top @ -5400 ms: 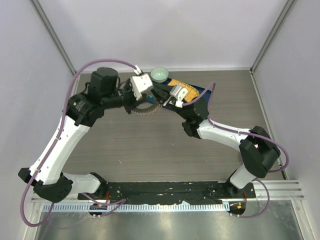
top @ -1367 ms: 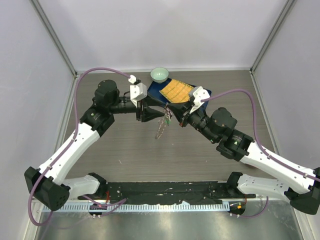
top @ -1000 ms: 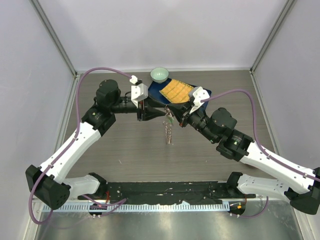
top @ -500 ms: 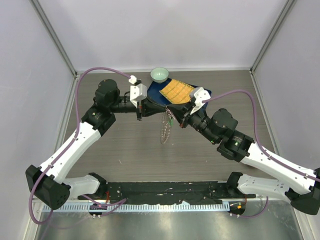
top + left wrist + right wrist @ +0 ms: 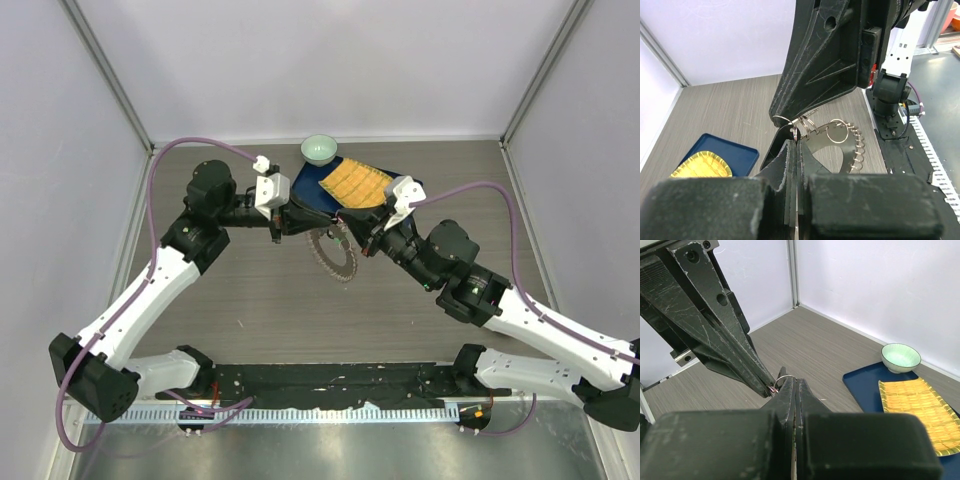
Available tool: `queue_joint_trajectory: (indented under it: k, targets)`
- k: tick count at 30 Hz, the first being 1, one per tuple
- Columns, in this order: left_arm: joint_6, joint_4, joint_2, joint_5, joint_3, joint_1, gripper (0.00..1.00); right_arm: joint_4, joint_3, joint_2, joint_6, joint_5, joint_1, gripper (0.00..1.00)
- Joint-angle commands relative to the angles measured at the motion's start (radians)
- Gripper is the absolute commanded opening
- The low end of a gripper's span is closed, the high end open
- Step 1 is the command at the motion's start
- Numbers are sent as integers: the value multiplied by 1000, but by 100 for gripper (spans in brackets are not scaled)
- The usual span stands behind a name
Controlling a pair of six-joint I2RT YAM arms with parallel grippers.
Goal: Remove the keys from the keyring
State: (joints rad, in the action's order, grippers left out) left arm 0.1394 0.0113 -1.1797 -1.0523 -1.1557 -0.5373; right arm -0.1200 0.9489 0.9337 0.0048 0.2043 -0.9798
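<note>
The keyring point(image 5: 335, 254), a thin metal ring fringed with small silvery wire loops, hangs in the air between my two grippers, above the wooden table. My left gripper point(image 5: 318, 228) is shut and pinches a thin metal piece at the top of the bunch point(image 5: 796, 133). The ring's fringe point(image 5: 852, 145) hangs beyond it. My right gripper point(image 5: 350, 236) is shut, tip to tip with the left; a thin greenish sliver, apparently a key, sits between its pads, and a small wire loop point(image 5: 783, 378) shows at its tip. What exactly each pinches is mostly hidden.
A blue tray point(image 5: 402, 186) with a yellow ridged mat point(image 5: 352, 182) lies at the back, just behind the grippers. A pale green bowl point(image 5: 318, 150) stands behind it by the back wall. Side walls close the table left and right.
The grippers shifted the keyring in the air, still tip to tip. In the last second the hanging ring has swung from edge-on to face-on; the left gripper drew slightly back left.
</note>
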Motion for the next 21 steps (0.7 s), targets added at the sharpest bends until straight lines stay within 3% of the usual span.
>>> queue_joint_trajectory:
  k: [1, 11, 16, 21]
  targets:
    - [0, 88, 29, -66, -10, -6, 0, -83, 2, -3, 21, 18, -5, 1]
    - [-29, 98, 45, -87, 1, -6, 0, -90, 4, 7, 0, -8, -5, 1]
    - [-78, 65, 75, -129, 39, -6, 1, -148, -9, -15, -167, -24, -3, 1]
    - [-186, 113, 149, -112, 129, -6, 32, -274, -59, -32, -290, -259, -3, 1]
